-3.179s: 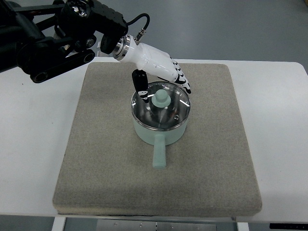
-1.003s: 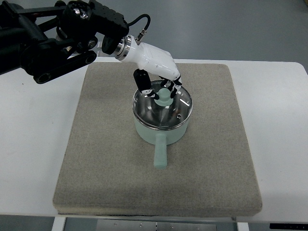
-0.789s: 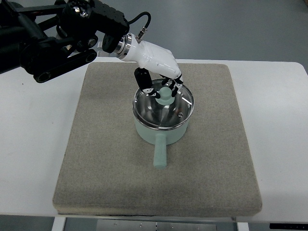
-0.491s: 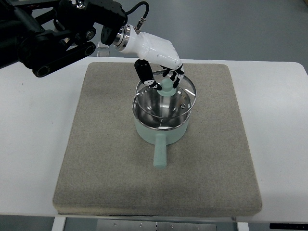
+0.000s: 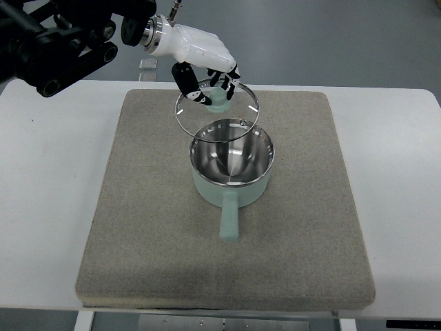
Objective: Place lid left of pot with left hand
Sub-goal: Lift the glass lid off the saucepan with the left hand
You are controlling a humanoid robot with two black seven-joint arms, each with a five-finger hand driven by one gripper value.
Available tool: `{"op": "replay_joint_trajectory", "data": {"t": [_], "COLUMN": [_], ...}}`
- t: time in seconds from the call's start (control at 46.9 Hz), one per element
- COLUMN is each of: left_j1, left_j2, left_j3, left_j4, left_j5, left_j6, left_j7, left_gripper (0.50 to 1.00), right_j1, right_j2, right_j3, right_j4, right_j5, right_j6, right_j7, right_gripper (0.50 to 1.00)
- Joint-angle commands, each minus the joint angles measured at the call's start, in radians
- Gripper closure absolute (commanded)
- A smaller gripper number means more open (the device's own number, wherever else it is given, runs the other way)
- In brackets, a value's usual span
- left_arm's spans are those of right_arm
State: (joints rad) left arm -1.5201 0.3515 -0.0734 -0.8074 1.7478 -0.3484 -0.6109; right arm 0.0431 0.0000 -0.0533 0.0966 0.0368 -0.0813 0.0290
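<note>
Top view: the left hand [image 5: 207, 79] pinches the knob of the glass lid [image 5: 217, 112], holding it tilted in the air above the pot's [image 5: 231, 169] far rim, clear for carrying toward the mat's [image 5: 138, 207] left edge.

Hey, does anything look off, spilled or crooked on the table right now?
Nothing spilled or damaged. The pot stands upright on the grey mat, open and empty, handle toward the camera. The only unusual thing is the glass lid: the left hand holds it by its knob in the air, tilted, above the pot's far rim.
</note>
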Motion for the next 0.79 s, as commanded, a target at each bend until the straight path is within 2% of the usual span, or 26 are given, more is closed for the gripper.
{"op": "replay_joint_trajectory", "data": {"t": [0.0, 0.341, 0.768], "left_j1": [0.006, 0.011, 0.041], "left_j2": [0.006, 0.106, 0.175], "left_j3": [0.003, 0.026, 0.099], "left_j4": [0.024, 0.025, -0.013], "left_j5": [-0.001, 0.002, 0.004], "left_j6": [-0.001, -0.007, -0.001], "left_j7": [0.0, 0.0, 0.0], "left_gripper": [1.0, 1.0, 1.0], "right_j1": [0.0, 0.0, 0.0], "right_j2": [0.0, 0.0, 0.0], "right_j3": [0.0, 0.0, 0.001], "right_j4": [0.0, 0.0, 0.0], "right_j5": [0.0, 0.0, 0.0], "right_j6": [0.0, 0.0, 0.0], "right_j7": [0.0, 0.0, 0.0], "right_gripper": [0.579, 0.579, 0.579]}}
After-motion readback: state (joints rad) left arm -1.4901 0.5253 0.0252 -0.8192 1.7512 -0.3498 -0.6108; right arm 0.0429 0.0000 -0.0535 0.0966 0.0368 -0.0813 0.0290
